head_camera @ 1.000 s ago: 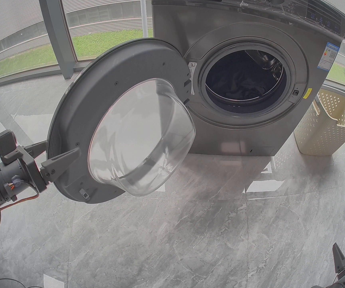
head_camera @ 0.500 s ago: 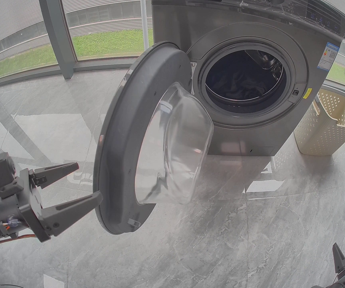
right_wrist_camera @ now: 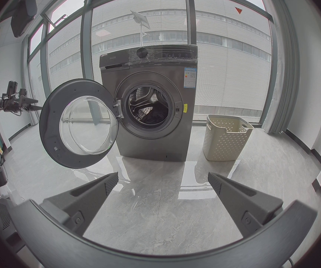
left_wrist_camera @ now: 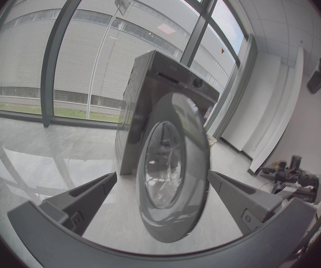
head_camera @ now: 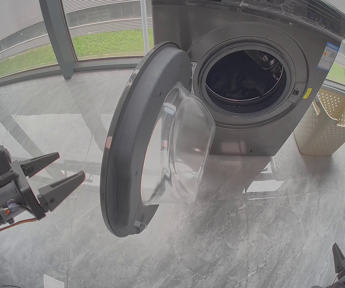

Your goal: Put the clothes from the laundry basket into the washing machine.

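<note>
No text is legible; all print is too small to make out.
1. Washing machine (head_camera: 236, 141), front panel, upper right of the head view: a rectangular blue-and-white label (head_camera: 327, 56) with a square code block and rows of fine print.
2. Yellow sticker (head_camera: 307, 93), slanted, right of the drum opening, just beside the latch; print illegible.
3. Control panel (head_camera: 320, 19), top right: small blue symbols, not decipherable.
4. Door (head_camera: 128, 149) rim, left of centre: small pink reflection (head_camera: 108, 142), no characters discernible.
5. Right wrist view, upper right: red triangle marker (right_wrist_camera: 239, 10) on the window (right_wrist_camera: 227, 75); no lettering visible.
</note>
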{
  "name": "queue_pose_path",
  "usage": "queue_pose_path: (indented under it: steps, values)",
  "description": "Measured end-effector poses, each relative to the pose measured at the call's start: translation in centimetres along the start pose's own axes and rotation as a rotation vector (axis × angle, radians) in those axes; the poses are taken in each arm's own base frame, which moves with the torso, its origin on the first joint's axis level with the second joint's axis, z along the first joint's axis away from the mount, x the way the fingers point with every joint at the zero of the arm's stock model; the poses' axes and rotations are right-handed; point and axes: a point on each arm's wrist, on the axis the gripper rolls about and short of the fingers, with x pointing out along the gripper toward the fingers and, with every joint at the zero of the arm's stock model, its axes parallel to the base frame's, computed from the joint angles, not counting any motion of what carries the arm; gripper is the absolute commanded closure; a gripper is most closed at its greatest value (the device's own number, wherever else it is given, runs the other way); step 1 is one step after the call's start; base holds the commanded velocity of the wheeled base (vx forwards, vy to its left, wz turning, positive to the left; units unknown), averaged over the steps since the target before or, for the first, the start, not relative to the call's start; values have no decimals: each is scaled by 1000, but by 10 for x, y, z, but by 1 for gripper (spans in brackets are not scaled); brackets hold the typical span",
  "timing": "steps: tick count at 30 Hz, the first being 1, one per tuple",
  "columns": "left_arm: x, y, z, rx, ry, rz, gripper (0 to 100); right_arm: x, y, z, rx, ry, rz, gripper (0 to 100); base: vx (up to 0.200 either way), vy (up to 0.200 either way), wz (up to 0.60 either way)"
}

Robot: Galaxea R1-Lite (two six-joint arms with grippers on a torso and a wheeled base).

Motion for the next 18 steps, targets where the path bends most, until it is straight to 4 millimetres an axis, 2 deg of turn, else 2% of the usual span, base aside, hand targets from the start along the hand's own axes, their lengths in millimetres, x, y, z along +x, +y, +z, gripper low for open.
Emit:
queue_pose_path:
  steps: [4, 7, 13, 18]
  values:
    - [15, 9, -10, 25, 63, 33, 0, 0, 0, 0, 0, 0, 0, 0, 0, 0, 0]
    - [28, 8, -14, 31, 90, 18, 0, 0, 0, 0, 1, 0, 0, 0, 0, 0, 0]
    - [60, -10, -16, 48, 85, -64, 0, 0, 0, 0, 0, 0, 0, 0, 0, 0, 0]
    - [87, -32, -7, 21, 38, -133, 0, 0, 0, 0, 0, 0, 0, 0, 0, 0, 0]
